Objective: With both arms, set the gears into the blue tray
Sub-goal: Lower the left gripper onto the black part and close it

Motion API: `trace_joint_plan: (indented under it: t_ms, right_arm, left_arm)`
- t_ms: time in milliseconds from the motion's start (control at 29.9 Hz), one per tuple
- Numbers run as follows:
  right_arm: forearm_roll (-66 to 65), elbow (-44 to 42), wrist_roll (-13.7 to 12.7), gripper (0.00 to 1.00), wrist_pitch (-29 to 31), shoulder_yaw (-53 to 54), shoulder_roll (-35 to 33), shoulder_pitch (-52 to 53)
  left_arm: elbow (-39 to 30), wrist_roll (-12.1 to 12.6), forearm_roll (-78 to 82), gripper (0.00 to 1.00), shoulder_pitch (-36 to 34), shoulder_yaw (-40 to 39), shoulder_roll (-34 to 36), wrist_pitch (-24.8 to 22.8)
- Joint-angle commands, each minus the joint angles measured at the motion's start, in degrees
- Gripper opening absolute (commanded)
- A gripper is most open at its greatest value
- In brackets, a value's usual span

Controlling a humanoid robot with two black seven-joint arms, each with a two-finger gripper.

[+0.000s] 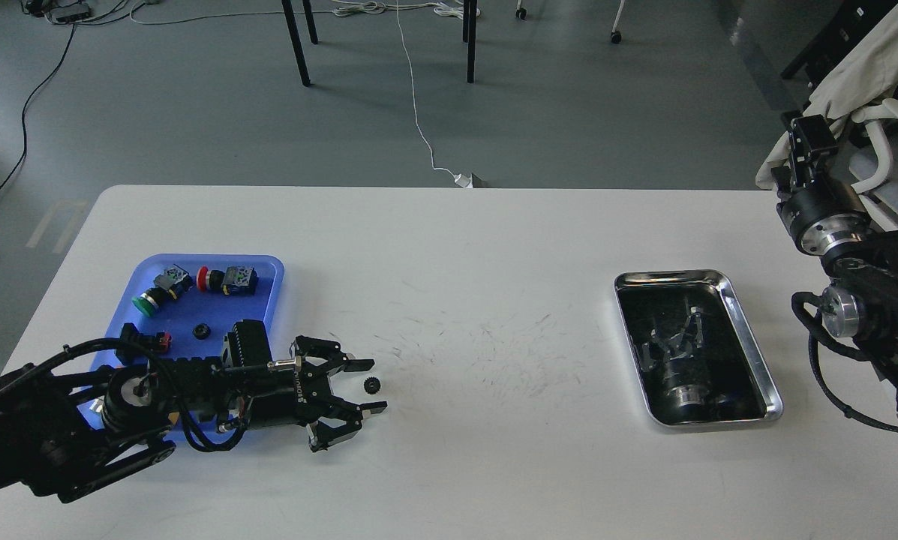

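From the head view, the left claw [364, 386] lies low over the white counter [494, 247], just right of the blue tray [268, 264], with its fingers spread apart. A small black gear [371, 385] sits on the counter between the fingertips, not yet pinched. Another gear [201, 330] already rests inside the blue tray, among push-button switches with a green cap [147, 304] and a red cap [204, 279].

The step in hand looks like picking up the loose gear. To do it well, the fingers should close evenly around the rim so the tiny wheel does not squirt sideways, then lift straight up before swinging left over the tray's rim.

The right claw [807, 142] hangs at the far right edge, well away from the silver tray [749, 330]; whether its fingers are parted I cannot tell.
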Motion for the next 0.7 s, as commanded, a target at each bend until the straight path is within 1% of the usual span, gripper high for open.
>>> trace_joint_plan:
  t_ms: [0, 67, 134, 267, 334, 401, 669]
  right_arm:
    - [0.01, 0.01, 0.00, 0.95, 0.00, 0.00, -0.09, -0.08]
    - [0.01, 0.00, 0.00, 0.95, 0.00, -0.09, -0.09, -0.08]
    - [0.01, 0.00, 0.00, 0.95, 0.00, 0.00, -0.01, -0.08]
    - [0.01, 0.01, 0.00, 0.95, 0.00, 0.00, 0.00, -0.08]
    - [0.01, 0.01, 0.00, 0.95, 0.00, 0.00, -0.09, -0.17]
    - [0.01, 0.01, 0.00, 0.95, 0.00, -0.09, -0.09, -0.17]
    - [0.01, 0.00, 0.00, 0.95, 0.00, 0.00, -0.09, -0.17]
  left_arm:
    - [-0.70, 0.00, 0.00, 0.61, 0.15, -0.10, 0.07, 0.09]
    - [-0.35, 0.00, 0.00, 0.58, -0.11, -0.01, 0.42, 0.09]
    - [-0.26, 0.00, 0.00, 0.51, -0.29, -0.01, 0.42, 0.09]
    - [-0.26, 0.00, 0.00, 0.45, -0.20, -0.01, 0.42, 0.09]
    - [-0.17, 0.00, 0.00, 0.40, -0.03, -0.01, 0.51, 0.09]
    - [-0.17, 0.00, 0.00, 0.38, 0.06, -0.01, 0.51, 0.09]
    - [0.00, 0.00, 0.00, 0.34, 0.06, -0.01, 0.16, 0.09]
